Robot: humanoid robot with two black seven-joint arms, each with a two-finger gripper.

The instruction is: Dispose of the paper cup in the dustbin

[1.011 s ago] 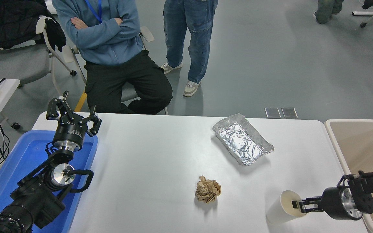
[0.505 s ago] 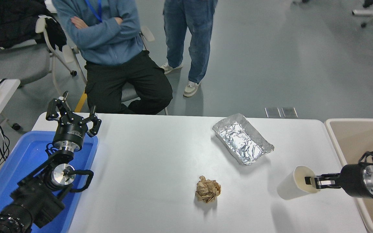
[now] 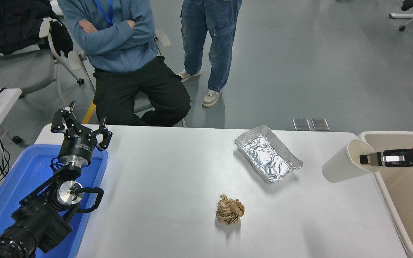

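The white paper cup (image 3: 341,165) hangs tilted on its side in the air over the table's right edge, its mouth facing the beige dustbin (image 3: 403,193) at the far right. My right gripper (image 3: 365,159) comes in from the right edge and is shut on the cup's rim, one finger inside the mouth. The cup is at the dustbin's far-left corner. My left gripper (image 3: 81,125) is parked open above the blue tray at the lower left.
A crinkled silver foil tray (image 3: 268,154) lies at the table's back middle-right. A crumpled brown paper ball (image 3: 230,210) lies in front of it. A blue tray (image 3: 20,186) sits under the left arm. Two people are at the far side, one seated (image 3: 127,57).
My right gripper has lifted the cup off the table's front right and carried it up and to the right, toward the dustbin's rim. The left arm has not moved.
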